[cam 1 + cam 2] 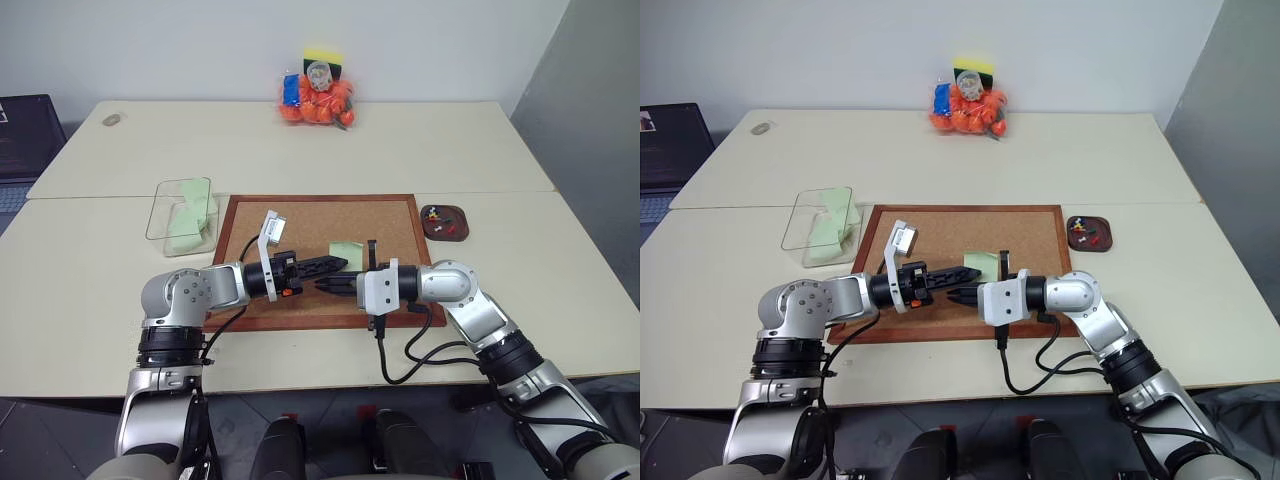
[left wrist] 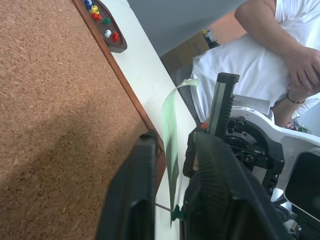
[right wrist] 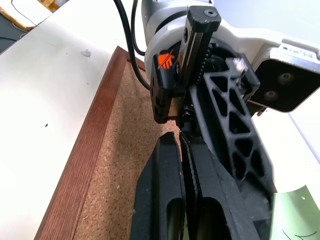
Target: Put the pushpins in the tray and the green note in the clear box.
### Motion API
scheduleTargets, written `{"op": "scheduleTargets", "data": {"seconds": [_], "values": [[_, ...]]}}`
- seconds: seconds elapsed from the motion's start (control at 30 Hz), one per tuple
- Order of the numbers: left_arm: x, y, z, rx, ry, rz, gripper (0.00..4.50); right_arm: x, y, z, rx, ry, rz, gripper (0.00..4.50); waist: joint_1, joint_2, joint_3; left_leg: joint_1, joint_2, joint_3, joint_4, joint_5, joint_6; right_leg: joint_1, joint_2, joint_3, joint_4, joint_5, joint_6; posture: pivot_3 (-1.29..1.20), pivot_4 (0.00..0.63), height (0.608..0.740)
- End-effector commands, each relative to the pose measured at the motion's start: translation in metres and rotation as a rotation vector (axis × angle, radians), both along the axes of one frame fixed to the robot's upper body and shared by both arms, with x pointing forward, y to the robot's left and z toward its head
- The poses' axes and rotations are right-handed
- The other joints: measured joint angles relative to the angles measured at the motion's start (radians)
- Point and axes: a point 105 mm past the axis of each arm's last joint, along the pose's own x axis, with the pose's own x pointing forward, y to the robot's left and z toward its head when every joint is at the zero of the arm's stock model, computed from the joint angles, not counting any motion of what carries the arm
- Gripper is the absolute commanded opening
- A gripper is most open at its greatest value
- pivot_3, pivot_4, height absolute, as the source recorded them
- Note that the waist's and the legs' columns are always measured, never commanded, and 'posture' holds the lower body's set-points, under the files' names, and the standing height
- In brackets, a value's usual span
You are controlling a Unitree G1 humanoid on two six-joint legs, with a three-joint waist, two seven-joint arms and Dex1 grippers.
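Over corkboard (image 1: 300,225) centre, pale green paper note (image 1: 346,249) with green-headed pin (image 2: 177,215): light, floppy; take near pinned edge. Left gripper (image 1: 338,264) narrowed around note; right gripper (image 1: 325,283) clamped tight, contents unclear. Brown tray (image 1: 445,222) at 3 o'clock.

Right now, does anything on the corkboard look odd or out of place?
Yes. The green note is not flat on the corkboard: it stands on edge, curled, between the two tools, with a green pin still through it. The tray already holds pins.
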Motion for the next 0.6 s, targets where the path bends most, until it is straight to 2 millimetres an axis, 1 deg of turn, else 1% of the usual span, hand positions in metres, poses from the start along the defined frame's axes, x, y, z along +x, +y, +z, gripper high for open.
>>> {"op": "scheduleTargets", "data": {"seconds": [0.03,0.2,0.4,0.6], "values": [[0.001,0.0,0.008,-0.007,-0.032,-0.01,0.03,-0.001,0.006,0.016,0.034,-0.065,0.021,0.0,0.0,0.0,0.0,0.0,0.0,0.0,0.0,0.0,0.0,0.0,0.0,0.0,0.0,0.0,0.0,0.0,0.15,0.74],[0.001,0.0,0.008,-0.008,-0.031,-0.008,0.03,0.0,0.006,0.016,0.034,-0.07,0.018,0.0,0.0,0.0,0.0,0.0,0.0,0.0,0.0,0.0,0.0,0.0,0.0,0.0,0.0,0.0,0.0,0.0,0.15,0.74],[0.001,0.002,0.004,0.04,-0.06,-0.012,0.03,0.003,0.001,0.014,0.024,-0.069,-0.002,0.0,0.0,0.0,0.0,0.0,0.0,0.0,0.0,0.0,0.0,0.0,0.0,0.0,0.0,0.0,0.0,0.0,0.15,0.74],[0.002,0.006,-0.007,0.135,-0.137,-0.017,0.03,0.007,-0.003,0.025,0.076,-0.015,-0.041,0.0,0.0,0.0,0.0,0.0,0.0,0.0,0.0,0.0,0.0,0.0,0.0,0.0,0.0,0.0,0.0,0.0,0.15,0.74]]}}
